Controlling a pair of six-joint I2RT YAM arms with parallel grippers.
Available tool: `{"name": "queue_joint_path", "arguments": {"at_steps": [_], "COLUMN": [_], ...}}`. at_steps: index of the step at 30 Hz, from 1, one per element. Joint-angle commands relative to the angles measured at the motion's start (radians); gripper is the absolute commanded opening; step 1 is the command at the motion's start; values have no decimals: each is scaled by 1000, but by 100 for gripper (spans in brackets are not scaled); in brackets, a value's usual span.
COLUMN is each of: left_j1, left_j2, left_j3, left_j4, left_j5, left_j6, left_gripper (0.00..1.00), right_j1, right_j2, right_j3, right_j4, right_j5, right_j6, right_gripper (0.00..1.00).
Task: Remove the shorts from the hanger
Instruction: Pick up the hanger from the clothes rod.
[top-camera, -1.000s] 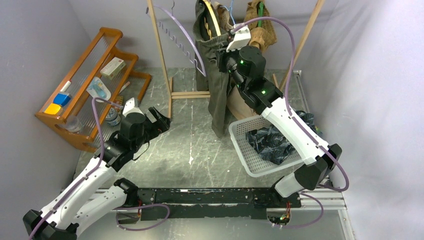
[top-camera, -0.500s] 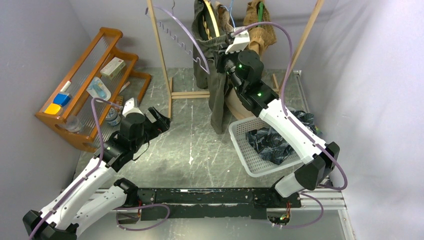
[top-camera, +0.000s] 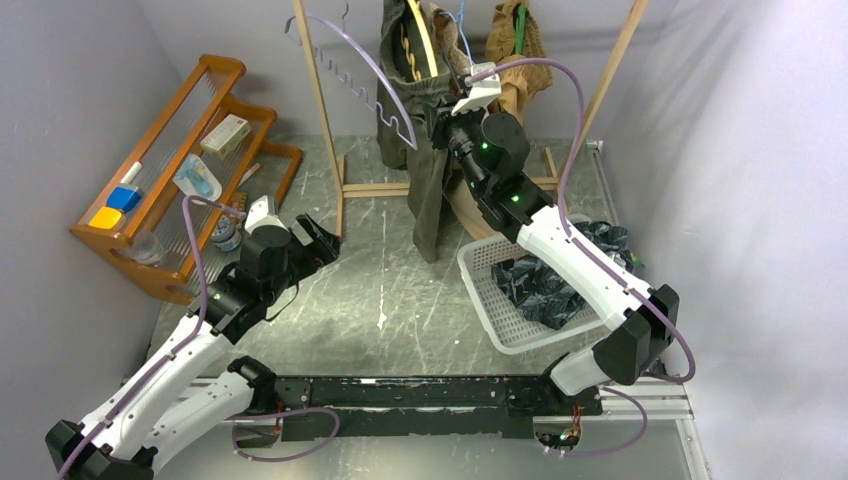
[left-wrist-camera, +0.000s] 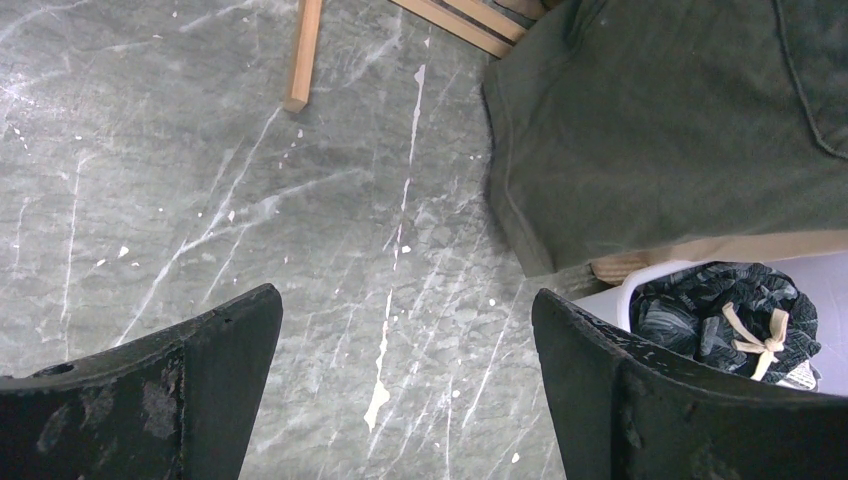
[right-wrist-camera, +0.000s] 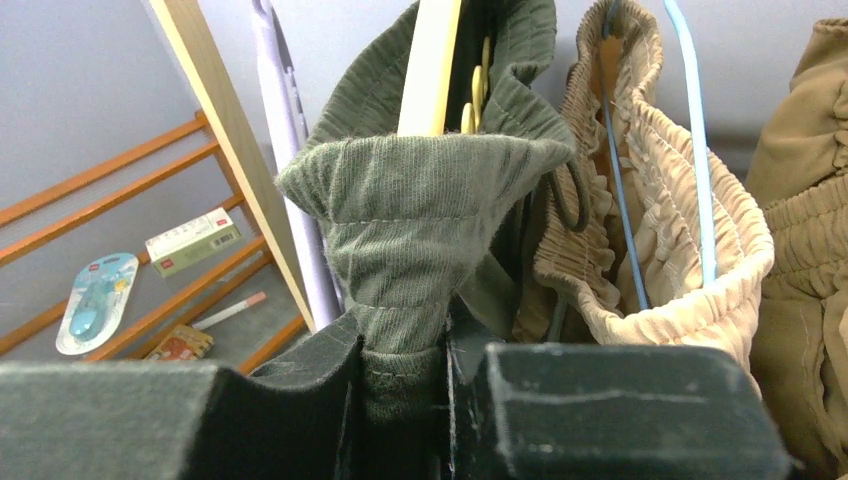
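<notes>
- Leftward and slightly down is where the right gripper (top-camera: 448, 112) has drawn since a second ago; the olive green cloth shorts (top-camera: 426, 190) have swung with it, their hem now further from the white plastic mesh basket (top-camera: 487, 303)
- Its two dark fingers are pinched tight on a fold of the olive waistband (right-wrist-camera: 420, 230); the cloth bunches up just above the fingertips
- A pale yellow plastic hanger (right-wrist-camera: 430, 70) rises out of the waistband directly above the grip, so the shorts remain hung on it
- Just right of the grip hang the light beige gathered-waist shorts (right-wrist-camera: 640, 240) on a thin blue wire hanger (right-wrist-camera: 690, 120); further right are the tan-brown shorts (right-wrist-camera: 800, 250)
- Below the right forearm, the dark navy leaf-printed shorts (top-camera: 545, 285) lie crumpled in the basket
- The left gripper (left-wrist-camera: 405, 300) hovers low over the grey marbled tabletop (left-wrist-camera: 250, 180), fingers spread wide and holding nothing; the olive hem hangs ahead and to its right, well apart
</notes>
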Motion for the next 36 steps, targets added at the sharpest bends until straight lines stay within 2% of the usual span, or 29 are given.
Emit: {"name": "queue_joint_path", "arguments": {"at_steps": [1,8,13,17,22,29,36], "left_j1": [-4,-5,-5,-4,-5,-5,-4], "left_j2": [2,7,7,11,25,36,9], "left_j3": [14,20,19,17,18,28,33], "left_j4": [8,3,2,4,12,8,-17], "left_j5": [2,-2,-7,-8,1,8,-23], "left_j6": [-4,-1,-1,2,-1,-3,-12], "left_gripper": [99,99,99,99,99,99,99], "right_j1": [4,25,29,28,28,28,28], "right_j2": [-26,-9,-46,-99,-127,-185,-293], "right_j3": [9,46,26,-16,-21,-85,-243], "right_j4": [235,224,136,91,-18,-140,-283], "right_j5": [-27,-14,46,20,58,28,-44], "right_j6": [-37,-63,-41,-32,-9,50,159], "right_gripper": [0,0,0,0,0,0,0]}}
